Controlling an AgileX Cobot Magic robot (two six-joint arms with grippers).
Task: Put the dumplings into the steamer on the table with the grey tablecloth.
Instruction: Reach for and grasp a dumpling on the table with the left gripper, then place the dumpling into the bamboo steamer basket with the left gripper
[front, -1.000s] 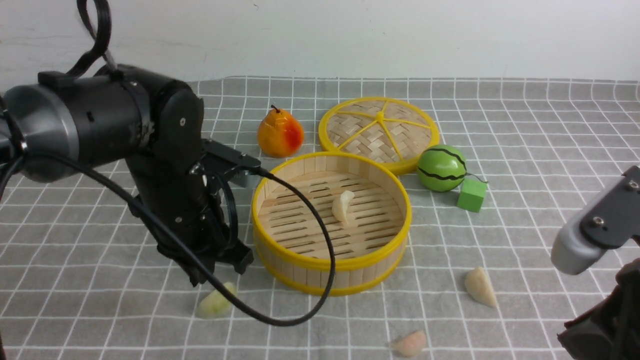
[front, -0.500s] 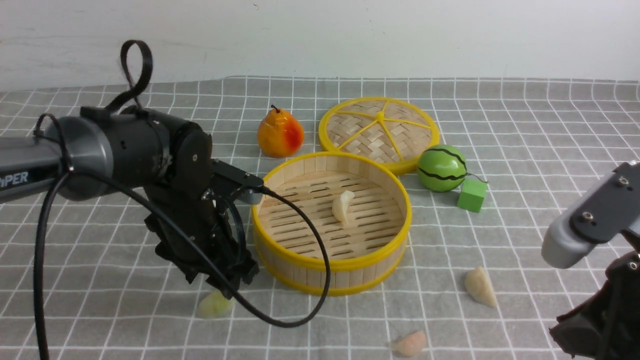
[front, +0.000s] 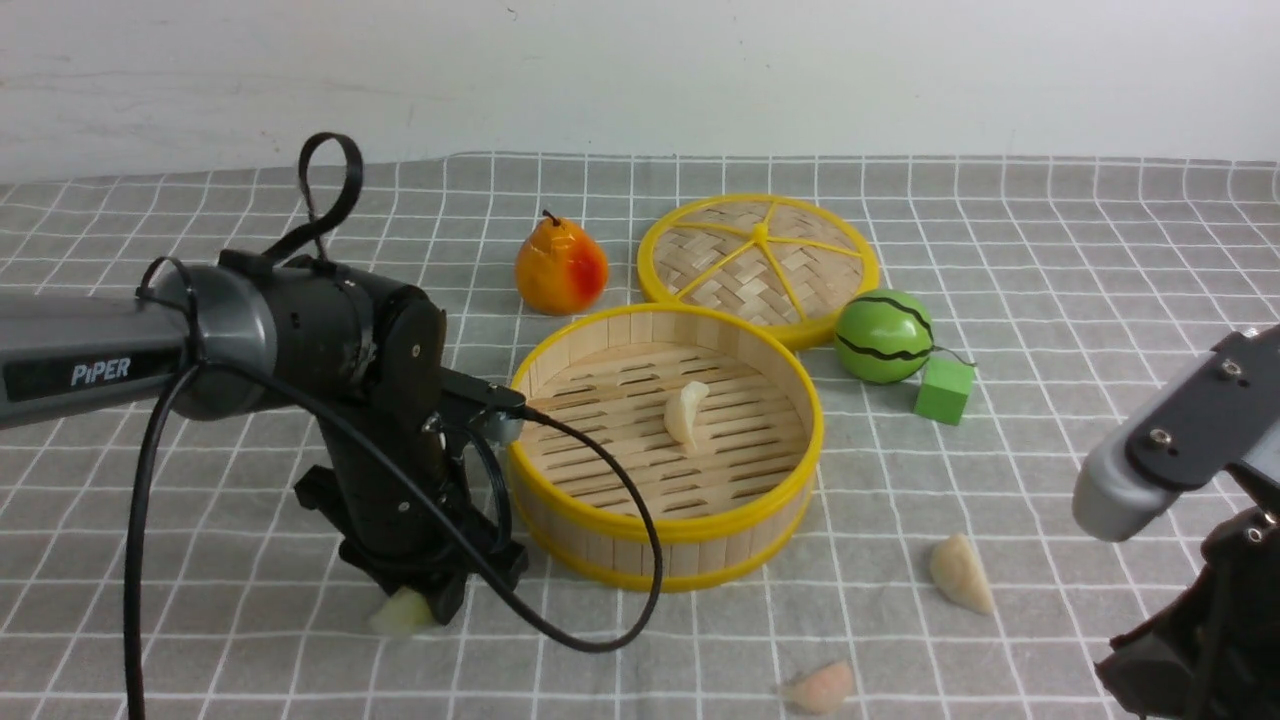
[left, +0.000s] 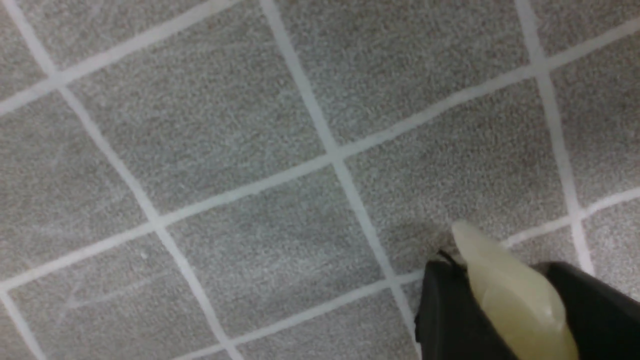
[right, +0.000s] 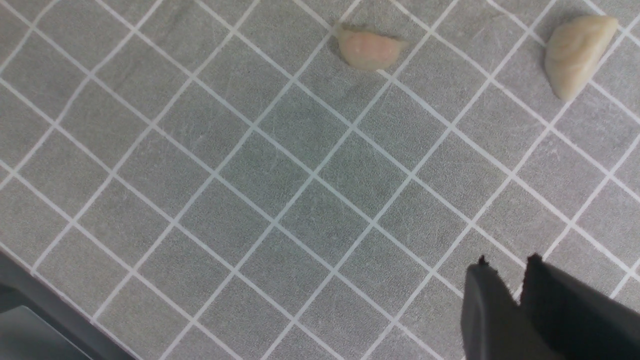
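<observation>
Fingers (left: 445, 315) of the left gripper (left: 497, 265), its arm (front: 100, 372) lettered PIPER, pinch a green dumpling (left: 515, 300); right gripper (right: 509, 264) nearly closed, empty.

Left arm (front: 300, 340): grey tube, black panel with white PIPER lettering, black drum joint, small screw on side plate. Black cable (front: 595, 649) loops off it, black strap loop (front: 304, 170) on top. Right arm (front: 1170, 450): grey rounded link, dark plate, two screws; below looks black, mostly cropped. Right gripper (right: 508, 259): black fingers, notched tips.
</observation>
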